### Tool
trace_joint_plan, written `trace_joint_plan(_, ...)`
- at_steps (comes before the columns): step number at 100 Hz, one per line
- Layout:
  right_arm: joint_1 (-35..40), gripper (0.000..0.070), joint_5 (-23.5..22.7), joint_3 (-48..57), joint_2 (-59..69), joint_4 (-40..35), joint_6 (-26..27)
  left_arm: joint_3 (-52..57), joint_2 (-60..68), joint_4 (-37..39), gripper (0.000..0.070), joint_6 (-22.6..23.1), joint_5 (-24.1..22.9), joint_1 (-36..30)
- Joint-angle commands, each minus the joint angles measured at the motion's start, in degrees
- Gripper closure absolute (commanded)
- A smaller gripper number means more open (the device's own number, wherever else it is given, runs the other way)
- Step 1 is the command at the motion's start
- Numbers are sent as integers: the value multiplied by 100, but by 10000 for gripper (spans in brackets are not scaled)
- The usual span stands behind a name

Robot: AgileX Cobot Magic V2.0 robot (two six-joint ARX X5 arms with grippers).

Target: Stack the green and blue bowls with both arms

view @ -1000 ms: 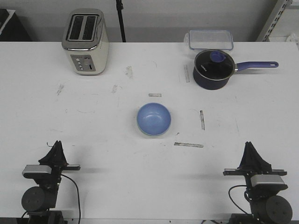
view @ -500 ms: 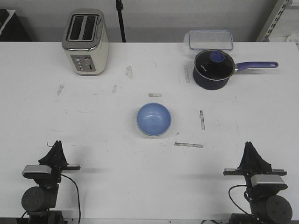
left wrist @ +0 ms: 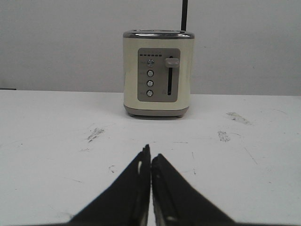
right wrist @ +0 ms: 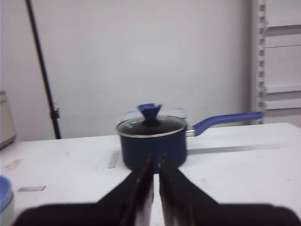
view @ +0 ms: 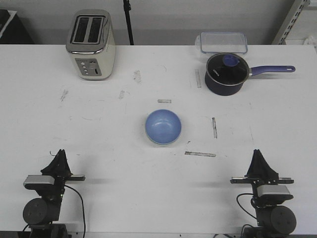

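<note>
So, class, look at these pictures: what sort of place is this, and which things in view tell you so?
Most likely a robot lab test bench staged with kitchenware, not a real kitchen. A scuffed white table bears a cream toaster and a lidded navy saucepan, tape strips mark the surface, and bare walls stand behind.
</note>
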Motion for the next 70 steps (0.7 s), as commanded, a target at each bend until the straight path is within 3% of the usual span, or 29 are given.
trace_joint_plan(1, 52, 689, 28, -219, 4, 420, 9, -125, -11, 81, 698, -52, 7, 9)
trace_joint_plan(27, 85, 689, -122, -422, 4, 63, -573, -125, -11, 87, 698, -52, 4, 9)
trace_joint_plan(70, 85, 689, -120, -422, 4, 87, -586, -125, -11, 92, 698, -52, 4, 9)
